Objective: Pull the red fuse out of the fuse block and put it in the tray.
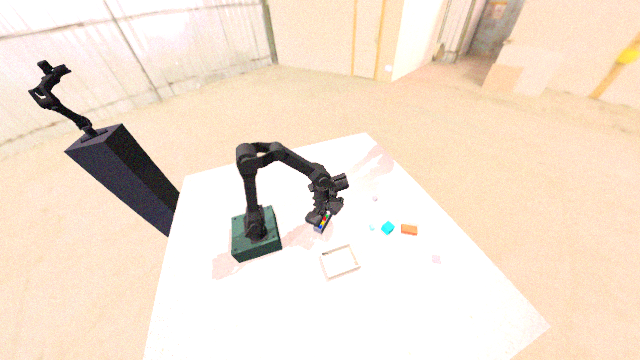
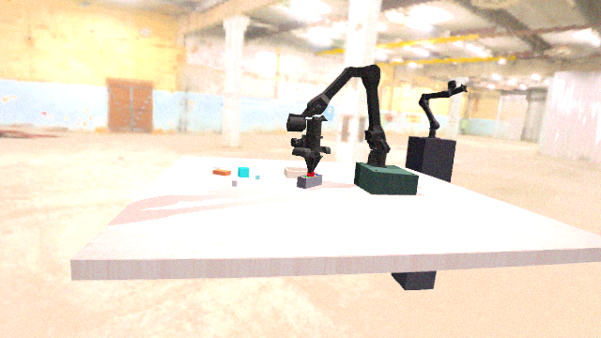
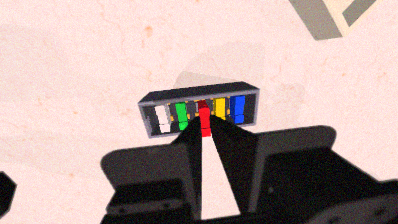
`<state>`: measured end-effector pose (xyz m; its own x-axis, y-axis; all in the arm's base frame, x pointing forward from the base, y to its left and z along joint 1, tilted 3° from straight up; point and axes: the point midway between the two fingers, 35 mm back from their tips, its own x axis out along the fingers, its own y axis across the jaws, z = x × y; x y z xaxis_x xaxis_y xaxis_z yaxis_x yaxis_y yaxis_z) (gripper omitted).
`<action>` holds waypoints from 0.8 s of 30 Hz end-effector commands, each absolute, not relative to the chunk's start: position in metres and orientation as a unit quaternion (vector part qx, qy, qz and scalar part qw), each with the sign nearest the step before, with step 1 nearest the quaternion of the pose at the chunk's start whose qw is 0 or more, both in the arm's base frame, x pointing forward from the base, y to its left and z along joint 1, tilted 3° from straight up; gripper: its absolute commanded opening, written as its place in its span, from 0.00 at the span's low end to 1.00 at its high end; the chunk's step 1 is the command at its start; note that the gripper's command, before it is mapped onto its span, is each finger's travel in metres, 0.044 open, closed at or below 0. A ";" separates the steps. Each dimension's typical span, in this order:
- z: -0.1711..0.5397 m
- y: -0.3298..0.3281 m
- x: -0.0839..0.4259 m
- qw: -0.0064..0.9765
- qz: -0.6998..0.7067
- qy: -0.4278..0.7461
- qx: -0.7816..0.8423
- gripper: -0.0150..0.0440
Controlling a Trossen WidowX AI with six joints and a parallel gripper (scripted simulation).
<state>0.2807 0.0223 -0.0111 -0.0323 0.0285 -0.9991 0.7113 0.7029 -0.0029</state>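
A: Wrist view: what's at nine o'clock from the red fuse?
B: The green fuse. A tilted pull might bump it.
A: And the middle?
B: The gripper pinches the red fuse, raised over the block. A weak pinch could drop it.
A: Three o'clock?
B: Yellow; sideways swinging might knock it.

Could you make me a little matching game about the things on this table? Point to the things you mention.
1. red fuse [image 2: 311,174] [image 3: 205,120]
2. tray [image 1: 356,267] [image 2: 292,173] [image 3: 330,22]
3. blue fuse [image 3: 238,107]
4. white fuse [image 3: 161,117]

A. beside the yellow fuse [image 3: 220,107], at one end of the row
B. gripped by the hand [image 1: 324,218] [image 2: 311,173] [image 3: 205,122]
C. beside the green fuse [image 3: 181,115], at one end
D. holding nothing

1-B, 2-D, 3-A, 4-C
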 end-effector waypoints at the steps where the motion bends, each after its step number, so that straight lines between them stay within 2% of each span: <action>1: -0.008 0.023 0.283 0.640 -0.265 0.666 0.278 0.25; 24: 0.004 0.022 0.283 0.639 -0.264 0.666 0.279 0.25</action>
